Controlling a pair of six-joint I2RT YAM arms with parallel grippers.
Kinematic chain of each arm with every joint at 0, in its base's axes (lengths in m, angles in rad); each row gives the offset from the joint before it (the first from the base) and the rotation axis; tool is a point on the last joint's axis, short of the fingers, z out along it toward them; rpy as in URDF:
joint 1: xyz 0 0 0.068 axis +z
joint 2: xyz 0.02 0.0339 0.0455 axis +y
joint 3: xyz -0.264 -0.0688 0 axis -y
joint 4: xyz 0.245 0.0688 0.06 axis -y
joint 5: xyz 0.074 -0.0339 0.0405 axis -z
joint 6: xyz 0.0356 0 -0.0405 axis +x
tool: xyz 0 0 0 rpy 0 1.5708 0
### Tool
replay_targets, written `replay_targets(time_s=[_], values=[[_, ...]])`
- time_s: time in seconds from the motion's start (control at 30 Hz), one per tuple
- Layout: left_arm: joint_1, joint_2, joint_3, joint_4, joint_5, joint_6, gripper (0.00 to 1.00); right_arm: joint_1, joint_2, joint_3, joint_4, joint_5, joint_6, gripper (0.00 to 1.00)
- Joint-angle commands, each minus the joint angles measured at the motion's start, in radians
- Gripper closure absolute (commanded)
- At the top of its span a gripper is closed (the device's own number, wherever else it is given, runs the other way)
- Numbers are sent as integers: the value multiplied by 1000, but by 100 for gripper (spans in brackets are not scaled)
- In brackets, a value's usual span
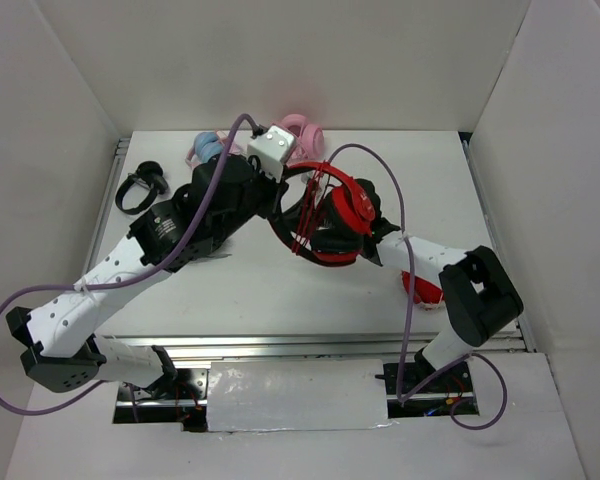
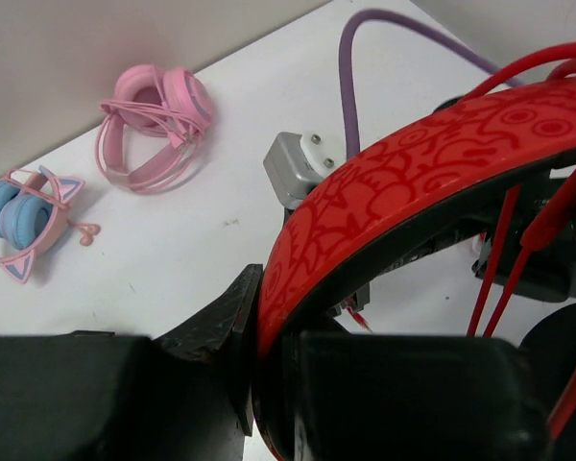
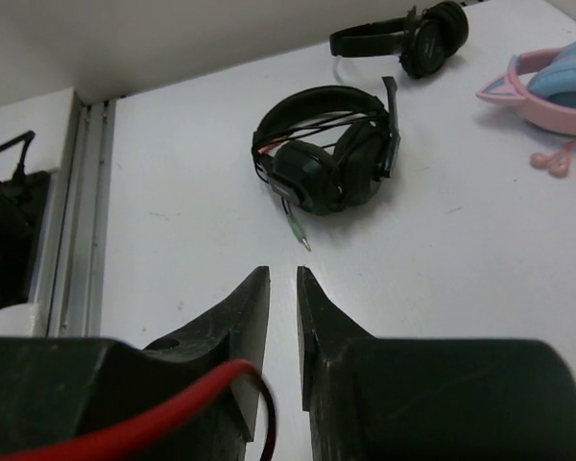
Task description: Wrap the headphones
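Two arms meet mid-frame: left jaws clench the headphones (image 1: 335, 215) by the headband (image 2: 413, 154), held above the table (image 1: 280, 290) for winding; right jaws nearly together by the cable (image 3: 211, 376), grip unclear.

The white counter (image 1: 280, 290) carries a pink pair of headphones (image 2: 154, 125) near the back wall. A blue-and-pink cat-ear pair (image 2: 24, 216) lies beside it. A black headset with a boom mic (image 3: 326, 158) has its plug resting on the counter, and a smaller black pair (image 3: 413, 34) lies beyond it. A red folded pair (image 1: 421, 290) shows only partly.
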Motion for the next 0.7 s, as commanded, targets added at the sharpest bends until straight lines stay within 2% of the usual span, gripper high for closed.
replay_targets(time_s=[0.0,0.5,0.63,0.67], values=[[-1,-30,69,77,-50,-55,100,9,37,-3,191,-25,120,75],[3,-28,114,75,-248,-124,100,53,79,-110,411,8,252,74],[3,-22,106,83,-328,-162,100,78,51,-150,440,79,269,100],[3,-22,106,84,-387,-196,100,82,44,-171,460,122,282,100]])
